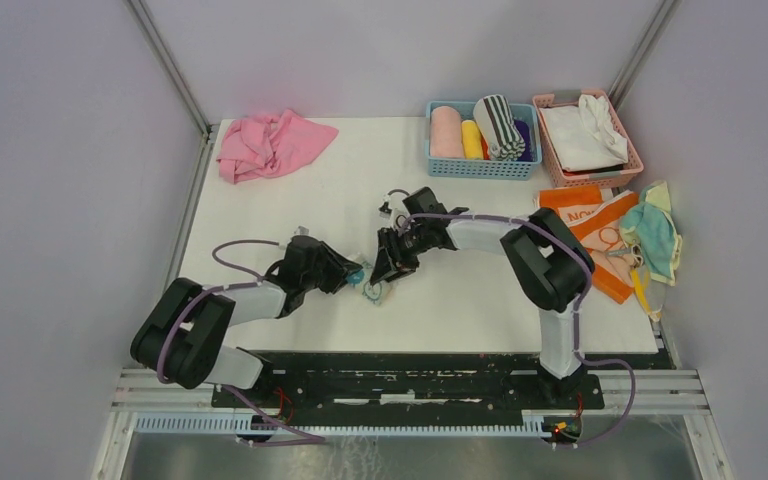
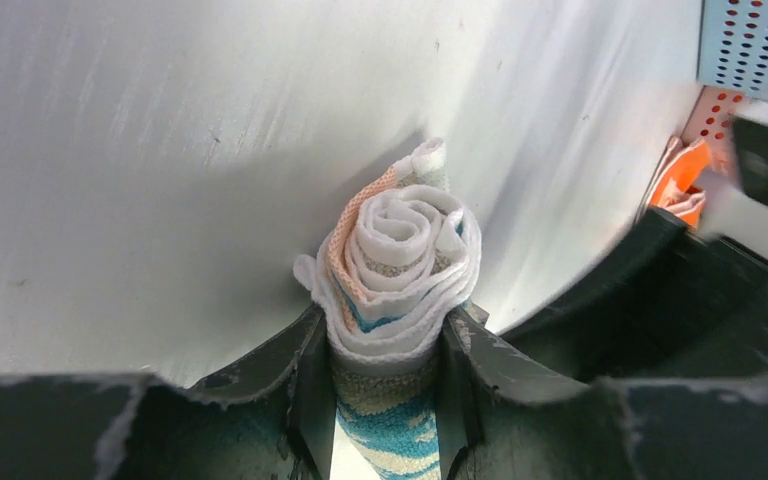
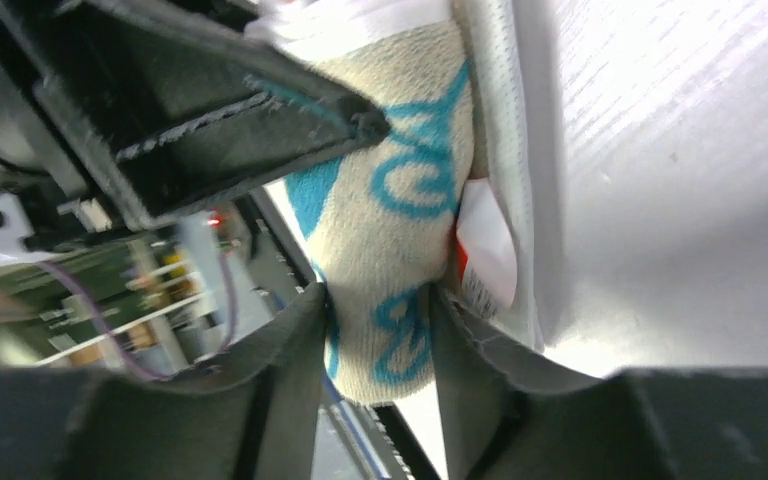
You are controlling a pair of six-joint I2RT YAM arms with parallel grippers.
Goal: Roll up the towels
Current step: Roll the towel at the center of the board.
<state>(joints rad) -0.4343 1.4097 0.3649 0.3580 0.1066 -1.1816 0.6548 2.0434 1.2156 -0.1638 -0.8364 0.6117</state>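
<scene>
From where I stand, the pale teal-printed towel (image 2: 400, 270) lies mid-surface (image 1: 480, 300), already wound into a tight roll. The left claw (image 2: 385, 335) pinches one end of it, likely so the spiral cannot spring loose. The right claw (image 3: 375, 300) straddles the other end, fingers touching the cloth; whether it grips or merely brackets, I cannot tell. From above, both claws cover only parts of the roll, and its underside is hidden.
</scene>
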